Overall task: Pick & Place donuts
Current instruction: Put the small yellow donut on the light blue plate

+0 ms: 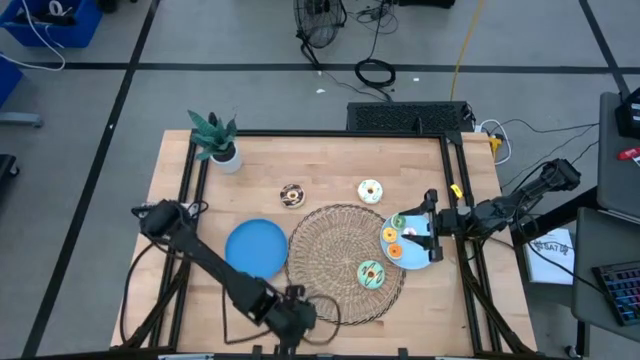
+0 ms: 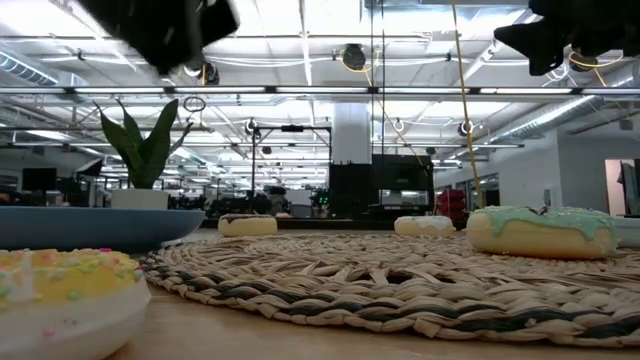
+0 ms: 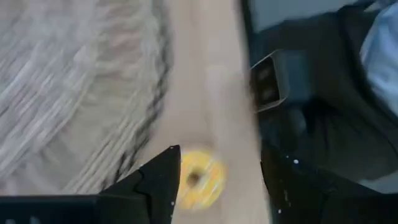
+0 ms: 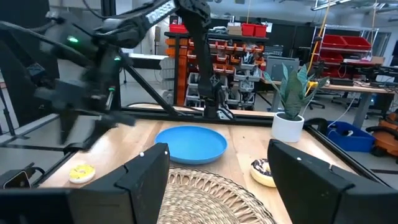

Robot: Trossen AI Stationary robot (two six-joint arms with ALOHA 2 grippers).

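Donuts are spread around the wicker mat [image 1: 345, 262]; a yellow donut [image 3: 199, 180] lies on the surface just off the mat's edge, between the left gripper [image 3: 214, 186]'s parted jaws. Centre over it before closing. Right gripper [image 1: 432, 228] waits open over the blue plate [image 1: 412, 252].

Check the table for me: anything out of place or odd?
One thing: a yellow donut lies on bare wood at the table's near edge, off the wicker mat and both plates, just below the left gripper, whose fingers are apart.
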